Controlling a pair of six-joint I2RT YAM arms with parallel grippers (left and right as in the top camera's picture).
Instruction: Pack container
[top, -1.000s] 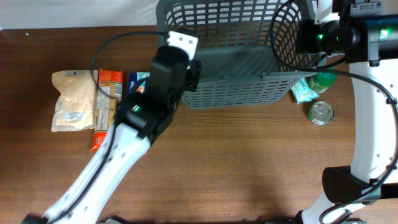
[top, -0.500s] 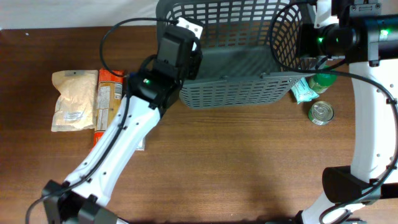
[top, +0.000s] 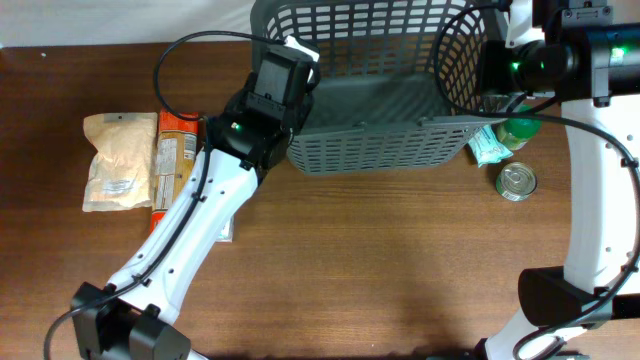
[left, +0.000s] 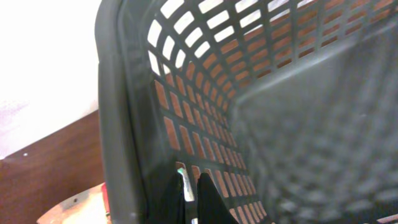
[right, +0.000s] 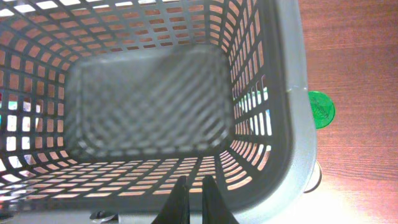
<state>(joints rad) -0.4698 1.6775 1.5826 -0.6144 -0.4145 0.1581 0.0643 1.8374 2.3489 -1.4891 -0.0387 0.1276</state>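
The container, a large dark grey lattice basket (top: 380, 130), stands at the back of the table and fills the left wrist view (left: 118, 124) and the right wrist view (right: 298, 93). My left gripper (top: 292, 58) is just inside its left wall, with its fingers (left: 191, 198) shut on nothing. My right gripper (top: 492, 60) is at the basket's right side. Its fingers (right: 194, 186) are shut with nothing between them and point down into the basket, whose solid bottom is bare.
A beige bag (top: 118, 160) and an orange packet (top: 175, 155) lie left of the basket, partly under my left arm. A silver tin can (top: 516, 181), a teal packet (top: 488, 147) and a green-capped bottle (top: 520, 128) sit at the basket's right; the cap shows in the right wrist view (right: 321, 109).
My left gripper has moved down and back from the basket's front-left corner to just inside its left wall. The right arm has not moved.
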